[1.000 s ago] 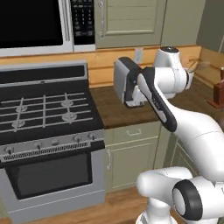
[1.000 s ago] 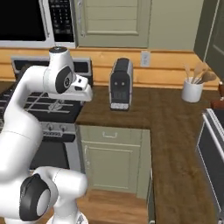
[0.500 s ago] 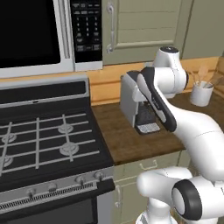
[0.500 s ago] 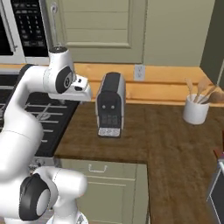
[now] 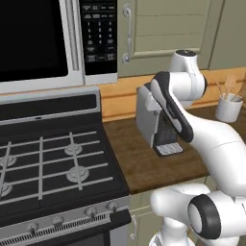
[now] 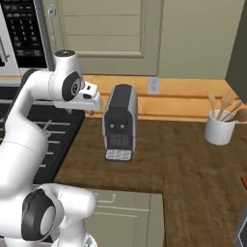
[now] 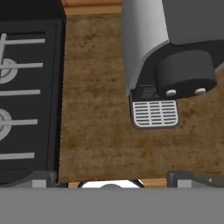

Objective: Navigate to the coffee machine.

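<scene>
The coffee machine point(image 6: 119, 120) is a small silver-grey box with a black front and a grated drip tray, standing on the wooden counter point(image 6: 183, 169) straight ahead. In the left base view the coffee machine point(image 5: 145, 117) is partly covered by my forearm. My hand point(image 6: 91, 98) hovers above the counter just left of the machine. The hand view looks down on the coffee machine point(image 7: 146, 48) and its drip tray point(image 7: 155, 113). My gripper point(image 7: 114, 178) is open, fingertips far apart, with bare counter between them.
A black gas stove point(image 5: 48, 158) adjoins the counter on the left, with a microwave point(image 5: 43, 38) above it. A white utensil holder point(image 6: 219, 130) with wooden tools stands at the right. Cabinet doors point(image 6: 106, 29) hang above, and a wall outlet point(image 6: 154, 85) sits behind the machine.
The whole picture has shifted: the base has driven closer, so the coffee machine and counter look larger and nearer. The arm keeps the same pose.
</scene>
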